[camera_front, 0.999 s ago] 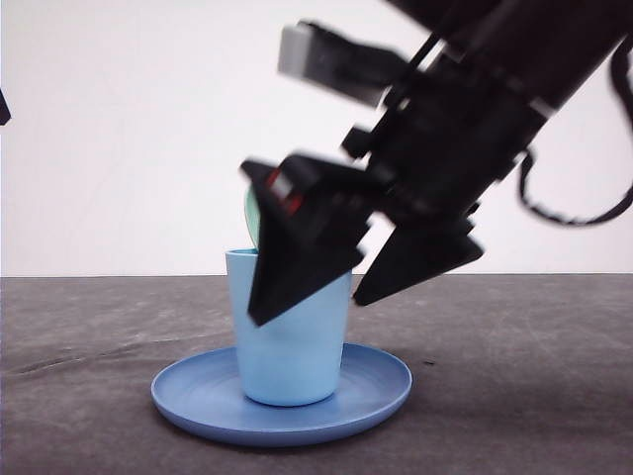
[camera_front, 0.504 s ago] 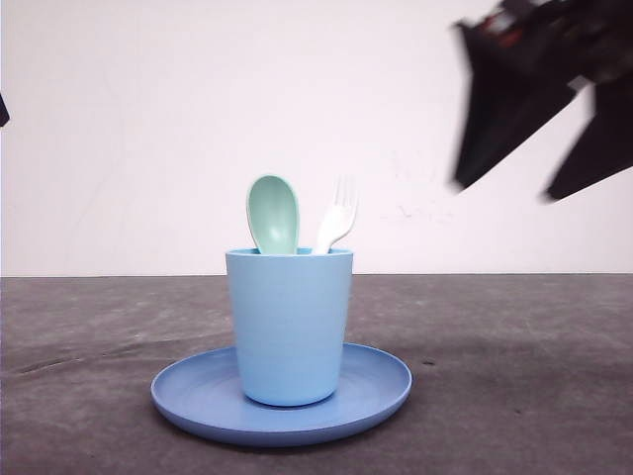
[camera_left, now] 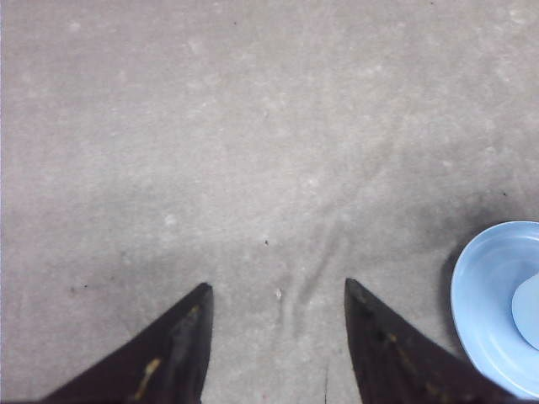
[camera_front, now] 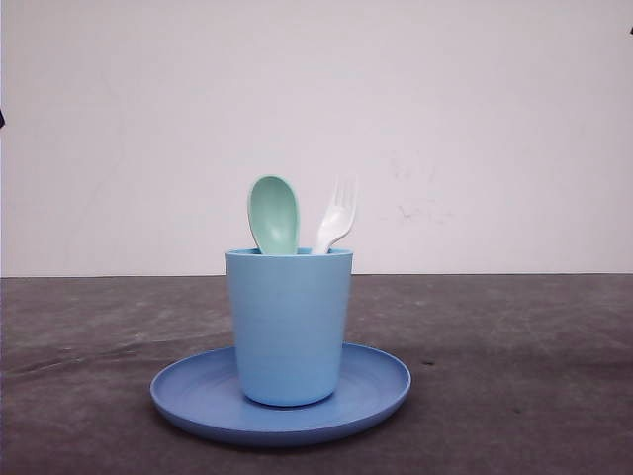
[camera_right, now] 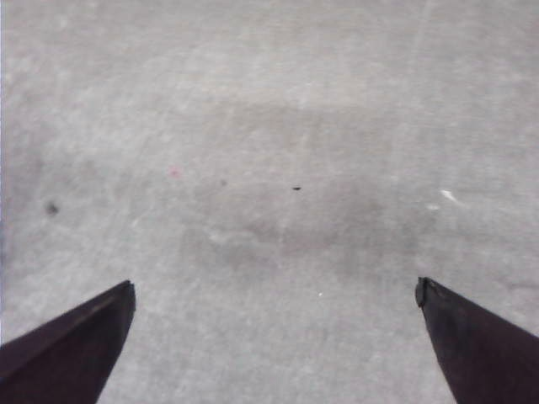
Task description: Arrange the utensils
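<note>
A pale mint-green spoon (camera_front: 274, 215) and a white fork (camera_front: 337, 217) stand upright in a light blue cup (camera_front: 289, 325), bowl and tines up. The cup rests on a round blue plate (camera_front: 371, 391) in the middle of the front view. In the left wrist view my left gripper (camera_left: 278, 290) is open over bare grey table, with the plate's rim (camera_left: 472, 295) off to one side. My right gripper (camera_right: 274, 288) is wide open in its wrist view, above bare table with nothing between the fingers.
The dark grey table (camera_front: 514, 376) runs out on both sides of the plate. A plain white wall (camera_front: 475, 129) stands behind it.
The right arm, which was over the cup a second ago, has risen up and to the right and left the front view. The spoon and fork now stand uncovered in the cup.
</note>
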